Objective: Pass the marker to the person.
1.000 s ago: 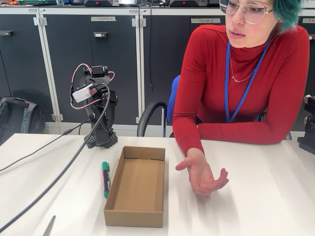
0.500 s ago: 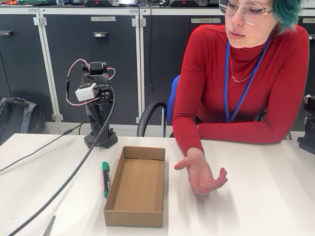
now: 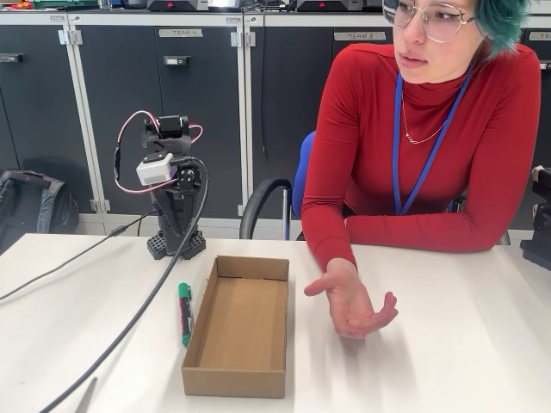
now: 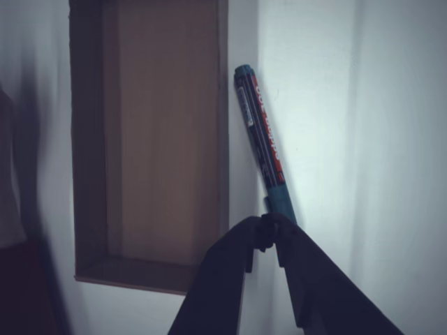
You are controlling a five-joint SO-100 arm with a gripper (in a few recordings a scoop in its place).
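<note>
Marker [image 4: 264,139]: laid flat beside cardboard box [image 4: 164,139]; long axis pointed away from gripper [image 4: 269,230], directly ahead; fingertips closed together, nothing held; person's hand [image 3: 351,303] held open beyond box.

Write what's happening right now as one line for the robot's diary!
marker: on table left of cardboard box, not held | gripper: shut, above marker | person's hand: open, palm up, waiting

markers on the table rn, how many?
1. The marker lies flat on the table, just left of the cardboard box in the fixed view; the box looks empty.
</note>
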